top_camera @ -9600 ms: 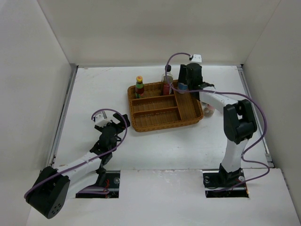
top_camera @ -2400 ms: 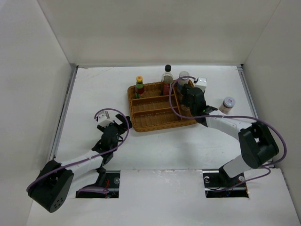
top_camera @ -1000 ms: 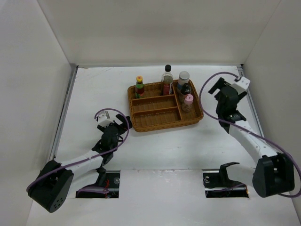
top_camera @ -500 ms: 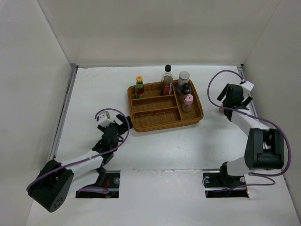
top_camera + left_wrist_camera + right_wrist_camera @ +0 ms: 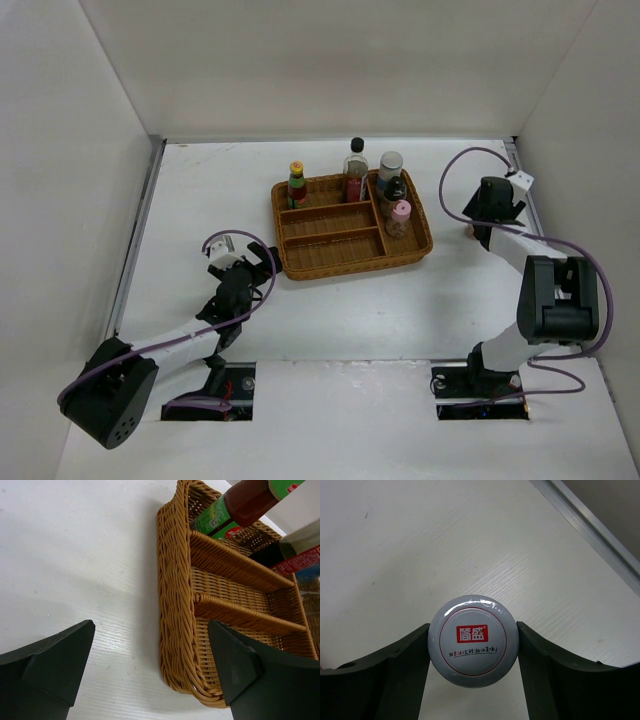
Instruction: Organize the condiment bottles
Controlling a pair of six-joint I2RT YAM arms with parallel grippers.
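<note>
The grey-lidded spice jar (image 5: 473, 641) stands on the table at the right, outside the tray. My right gripper (image 5: 489, 207) is over it, with both fingers against the lid's sides; it hides the jar in the top view. The wicker tray (image 5: 330, 268) holds the yellow-capped red sauce (image 5: 297, 183), the black-capped glass bottle (image 5: 356, 170), the white-blue shaker (image 5: 390, 166), the dark-capped jar (image 5: 393, 191) and the pink-capped jar (image 5: 400, 216). My left gripper (image 5: 255, 268) is open and empty by the tray's front left corner (image 5: 175, 605).
A metal rail (image 5: 590, 520) runs along the table's right edge, close behind the grey-lidded jar. The tray's two long left compartments (image 5: 330, 232) hold nothing. White walls enclose the table on three sides.
My right arm left the pink-capped jar in the tray's right compartment and swung right to the grey-lidded jar, settling its fingers round the lid. The left arm has stayed still.
</note>
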